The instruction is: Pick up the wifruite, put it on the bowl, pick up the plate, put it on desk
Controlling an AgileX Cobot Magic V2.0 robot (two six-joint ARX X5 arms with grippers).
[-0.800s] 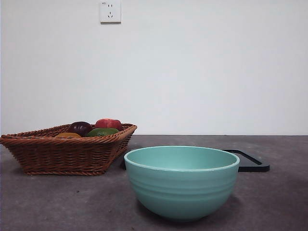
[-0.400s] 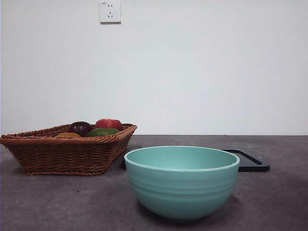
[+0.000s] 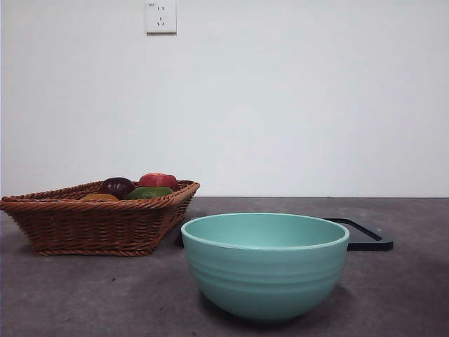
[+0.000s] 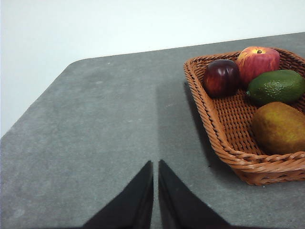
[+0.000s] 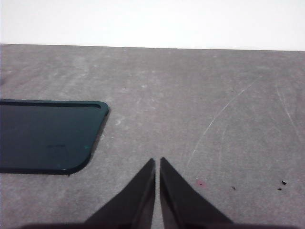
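Note:
The wifruite [image 4: 279,128] is a brownish-orange oval fruit lying in the wicker basket [image 4: 224,143]; in the front view only its top [image 3: 99,197] shows above the basket rim [image 3: 91,221]. The mint-green bowl [image 3: 265,265] stands empty in front on the desk [image 3: 84,295]. Behind the bowl lies the plate [image 3: 365,235], a flat black tray, also seen in the right wrist view [image 5: 45,136]. My left gripper [image 4: 156,164] is shut over bare desk beside the basket. My right gripper [image 5: 157,161] is shut over bare desk next to the plate.
In the basket with the wifruite lie a dark purple fruit [image 4: 221,78], a red fruit [image 4: 258,63] and a green fruit [image 4: 276,86]. The desk's rounded corner and edge [image 4: 57,76] lie beyond the left gripper. A white wall with a socket [image 3: 161,17] backs the desk.

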